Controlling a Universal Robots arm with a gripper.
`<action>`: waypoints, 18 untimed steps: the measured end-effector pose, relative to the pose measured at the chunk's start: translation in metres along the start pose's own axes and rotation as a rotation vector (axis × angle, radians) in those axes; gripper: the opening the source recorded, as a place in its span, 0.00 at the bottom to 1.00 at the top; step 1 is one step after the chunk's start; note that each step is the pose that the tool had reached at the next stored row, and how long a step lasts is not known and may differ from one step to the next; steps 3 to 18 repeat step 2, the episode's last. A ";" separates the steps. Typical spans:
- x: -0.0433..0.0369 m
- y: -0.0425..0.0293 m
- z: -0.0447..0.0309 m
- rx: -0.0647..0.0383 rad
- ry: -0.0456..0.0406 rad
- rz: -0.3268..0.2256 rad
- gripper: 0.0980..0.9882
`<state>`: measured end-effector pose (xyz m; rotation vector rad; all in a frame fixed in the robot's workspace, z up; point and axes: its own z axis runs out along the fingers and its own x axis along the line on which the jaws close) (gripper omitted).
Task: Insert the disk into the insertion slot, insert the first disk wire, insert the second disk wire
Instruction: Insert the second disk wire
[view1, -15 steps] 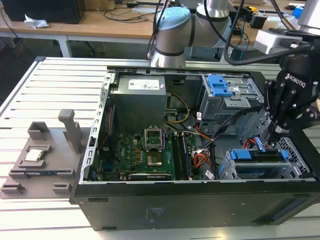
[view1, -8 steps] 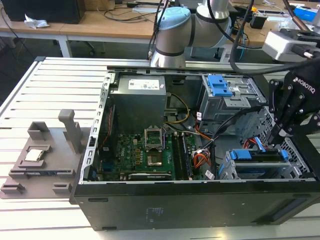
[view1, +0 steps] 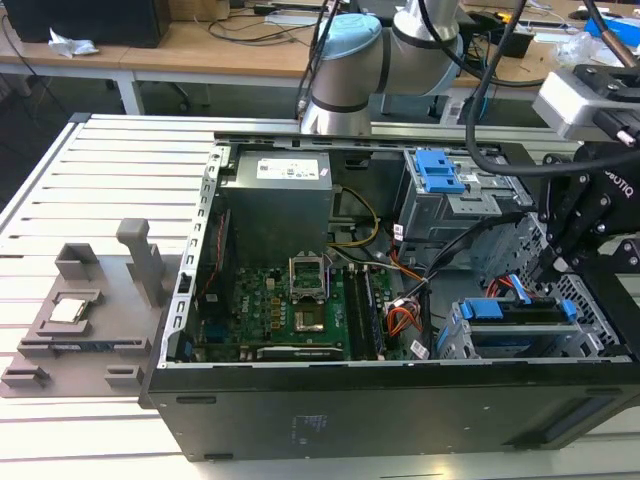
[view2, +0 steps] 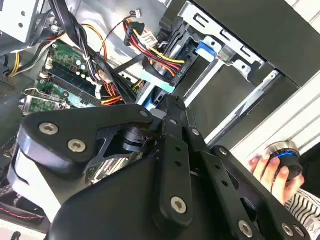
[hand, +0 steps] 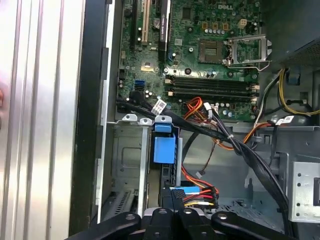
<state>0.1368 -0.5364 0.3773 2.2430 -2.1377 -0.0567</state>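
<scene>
Slatted bench (view1: 60, 170), tool (view1: 560, 262) over disk (view1: 515, 312)

Gripper (hand: 172, 212) hangs over blue-framed disk (hand: 164, 149) seated in the insertion slot (hand: 131, 165).

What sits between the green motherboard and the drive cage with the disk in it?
In the exterior view, a tangle of cables, black, red and orange, fills the gap between the motherboard and the drive cage holding the disk.

My gripper (view1: 560, 262) is black. The disk (view1: 520, 312) shows a bright blue carrier inside the silver perforated insertion slot (view1: 500, 345). The motherboard (hand: 210, 60) is green. The wire bundle (hand: 197, 107) is red, orange and yellow.
</scene>
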 end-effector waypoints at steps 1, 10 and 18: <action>0.0000 0.0000 0.0000 0.000 -0.0001 0.000 0.01; 0.0000 0.0000 0.0000 0.000 0.0000 0.000 0.01; 0.0000 0.0000 0.0000 0.000 0.0000 0.000 0.01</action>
